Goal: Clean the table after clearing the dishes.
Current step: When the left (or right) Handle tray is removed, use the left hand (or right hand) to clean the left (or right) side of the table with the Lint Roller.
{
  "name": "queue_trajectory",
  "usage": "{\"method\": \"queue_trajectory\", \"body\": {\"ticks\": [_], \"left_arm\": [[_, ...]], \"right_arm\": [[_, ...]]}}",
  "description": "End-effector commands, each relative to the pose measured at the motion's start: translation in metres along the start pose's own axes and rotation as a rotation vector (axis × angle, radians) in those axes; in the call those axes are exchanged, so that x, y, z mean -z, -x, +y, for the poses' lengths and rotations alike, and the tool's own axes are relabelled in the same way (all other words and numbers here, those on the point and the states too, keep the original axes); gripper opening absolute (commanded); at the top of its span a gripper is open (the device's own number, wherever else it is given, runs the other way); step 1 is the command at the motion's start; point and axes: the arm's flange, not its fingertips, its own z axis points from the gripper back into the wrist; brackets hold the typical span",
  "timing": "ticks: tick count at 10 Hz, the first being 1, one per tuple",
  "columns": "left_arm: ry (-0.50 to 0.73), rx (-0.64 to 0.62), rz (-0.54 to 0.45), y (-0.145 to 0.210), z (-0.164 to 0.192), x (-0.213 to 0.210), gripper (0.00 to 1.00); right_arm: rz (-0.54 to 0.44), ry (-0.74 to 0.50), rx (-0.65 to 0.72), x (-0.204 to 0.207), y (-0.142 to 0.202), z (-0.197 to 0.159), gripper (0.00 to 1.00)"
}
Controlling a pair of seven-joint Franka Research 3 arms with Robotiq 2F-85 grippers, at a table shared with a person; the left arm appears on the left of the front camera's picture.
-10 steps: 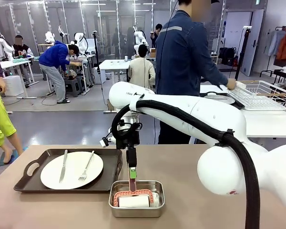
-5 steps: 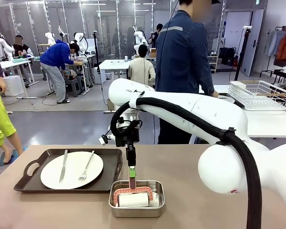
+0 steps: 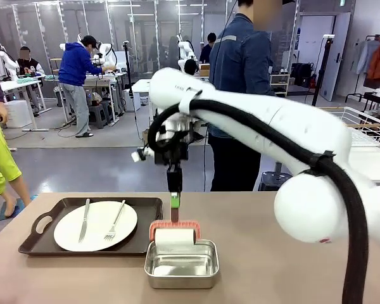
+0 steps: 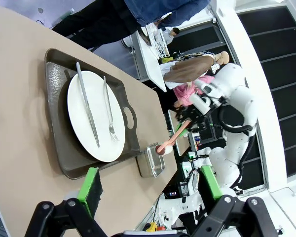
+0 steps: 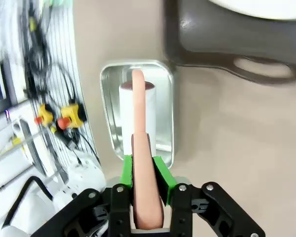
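The table (image 3: pixel 247 253) has one plate (image 3: pixel 95 226) on a tray (image 3: pixel 149 218) on its left side. The right gripper (image 3: pixel 175 201) pinches a roller (image 3: pixel 174 239) just above a pan (image 3: pixel 180 269). The left gripper (image 4: pixel 150 181) is spread wide.

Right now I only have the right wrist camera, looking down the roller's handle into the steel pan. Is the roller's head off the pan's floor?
Observer: Yes. In the front view the roller hangs over the far rim of the pan, off its floor, and the right gripper is shut on the handle.
Operator: What's on the tray beside it?
Observer: The tray holds one white plate, with a knife and a fork lying on it.
Operator: And the left gripper?
Observer: In its own wrist view the left gripper is open and holds nothing.
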Motion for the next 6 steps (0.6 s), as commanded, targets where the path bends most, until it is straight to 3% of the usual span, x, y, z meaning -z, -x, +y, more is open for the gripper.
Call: {"method": "queue_trajectory", "body": {"ticks": [1,2,4,6], "left_arm": [[0.010,0.013,-0.003,0.003,-0.001,-0.002,1.00],[0.010,0.013,-0.003,0.003,-0.001,-0.002,1.00],[0.010,0.013,-0.003,0.003,-0.001,-0.002,1.00],[0.010,0.013,-0.003,0.003,-0.001,-0.002,1.00]], "right_arm": [[-0.171,0.024,0.200,0.037,0.094,0.046,0.00],[-0.227,-0.001,0.342,0.043,0.127,0.047,0.00],[-0.472,-0.089,0.529,0.063,0.203,0.049,0.00],[-0.626,-0.223,0.700,0.087,0.251,0.049,0.00]]}}
